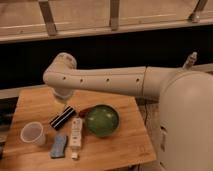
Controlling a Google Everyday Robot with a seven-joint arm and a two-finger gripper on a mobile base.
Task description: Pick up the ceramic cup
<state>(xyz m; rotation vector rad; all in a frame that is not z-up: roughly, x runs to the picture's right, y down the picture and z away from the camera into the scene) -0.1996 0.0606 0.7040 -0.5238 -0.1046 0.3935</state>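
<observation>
Grn bowl (102, 120); blk bar (62, 118) by tool (61, 104)

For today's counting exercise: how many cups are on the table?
1: the ceramic cup at the wooden table's left edge, left of the gripper. No others visible.

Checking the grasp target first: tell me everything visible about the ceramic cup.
The ceramic cup is small, whitish, faintly translucent-looking and tapered, with a wide round rim and no handle. It stands upright, mouth up, near the front left corner of the wooden table. Only the table touches it; a blue object lies close beside it, apart. The gripper hangs farther back over the table, clear of the cup.
</observation>
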